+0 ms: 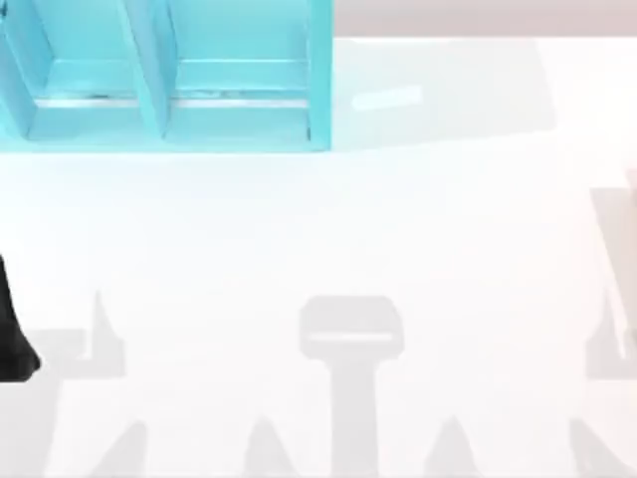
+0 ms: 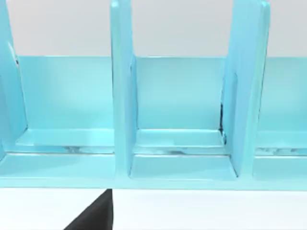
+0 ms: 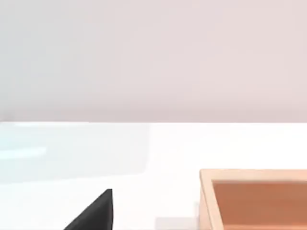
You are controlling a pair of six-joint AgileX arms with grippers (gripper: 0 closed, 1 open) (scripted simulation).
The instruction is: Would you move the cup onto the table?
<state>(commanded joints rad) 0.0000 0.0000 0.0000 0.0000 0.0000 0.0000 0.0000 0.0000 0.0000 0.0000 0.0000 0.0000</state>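
Observation:
The cup is out of view. The table (image 1: 328,239) is a broad white surface. At its far left corner stands a turquoise shelf unit (image 1: 159,80). The left wrist view faces that shelf unit (image 2: 122,96) from close by, and the compartments seen there hold nothing. A black part of my left arm (image 1: 14,334) sits at the table's left edge. A black piece of my left gripper (image 2: 93,213) pokes in low in the left wrist view. A similar black piece of my right gripper (image 3: 93,213) hangs over bare table (image 3: 144,153) in the right wrist view.
An open wooden box (image 3: 254,196) with an orange-brown inside rests on the table close to my right gripper. Grey shadows of the arms fall across the table's near half (image 1: 350,339).

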